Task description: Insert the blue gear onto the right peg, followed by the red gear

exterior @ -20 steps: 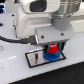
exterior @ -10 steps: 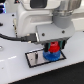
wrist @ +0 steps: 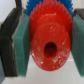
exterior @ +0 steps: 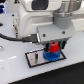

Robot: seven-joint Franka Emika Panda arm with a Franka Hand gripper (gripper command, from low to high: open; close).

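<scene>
One peg hidden beneath end effector [exterior: 51, 49], red gear [wrist: 48, 45].

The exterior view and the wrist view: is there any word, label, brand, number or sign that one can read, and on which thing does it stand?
None can be read in either view.
The red gear, the blue gear under it, the gripper and the grey plate show plain surfaces without text.
The white arm body shows no mark; both pictures are small and blurred, so fine print, if any, would not be legible.
</scene>
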